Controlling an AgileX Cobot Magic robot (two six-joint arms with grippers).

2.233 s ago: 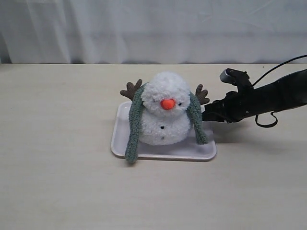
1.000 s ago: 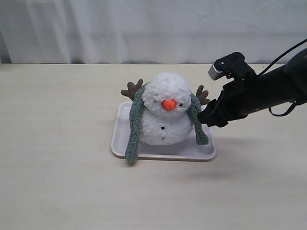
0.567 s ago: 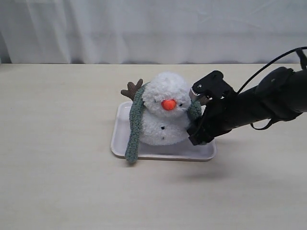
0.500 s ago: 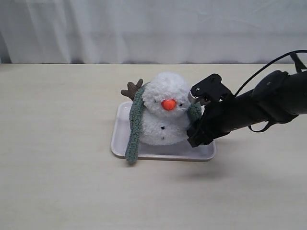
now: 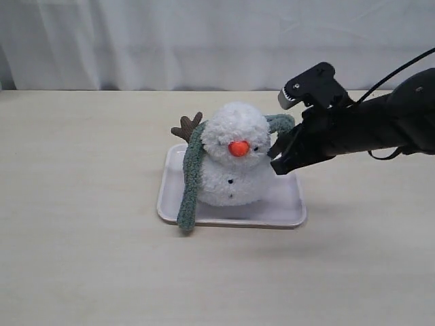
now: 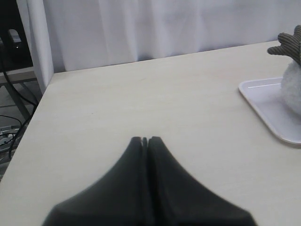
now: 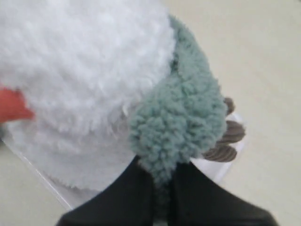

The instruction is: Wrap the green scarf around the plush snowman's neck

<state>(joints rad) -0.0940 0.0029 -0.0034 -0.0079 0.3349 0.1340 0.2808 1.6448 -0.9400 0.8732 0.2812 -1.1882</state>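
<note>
Pale counter (image 5: 81, 258) meets a white curtain behind. At frame centre the plush snowman (image 5: 231, 178) sits on a white tray (image 5: 168, 204). The right end effector (image 5: 279, 163) has just pinched the right-hand tail of the green scarf (image 5: 191, 170) and lifted it off the tray, probably to cross the snowman's neck (image 5: 214, 160). The left end effector (image 6: 145, 140), pressed together, waits well apart.

The right gripper (image 7: 162, 178) pinches the green scarf (image 7: 181, 122) between its two dark fingers (image 7: 117, 200), and the fuzzy strip bunches up just beyond the tips. The scarf lies against the plush snowman (image 7: 80, 66), whose orange nose (image 7: 13, 106) is partly visible. A brown twig arm (image 7: 229, 139) sticks out from behind the scarf.
</note>
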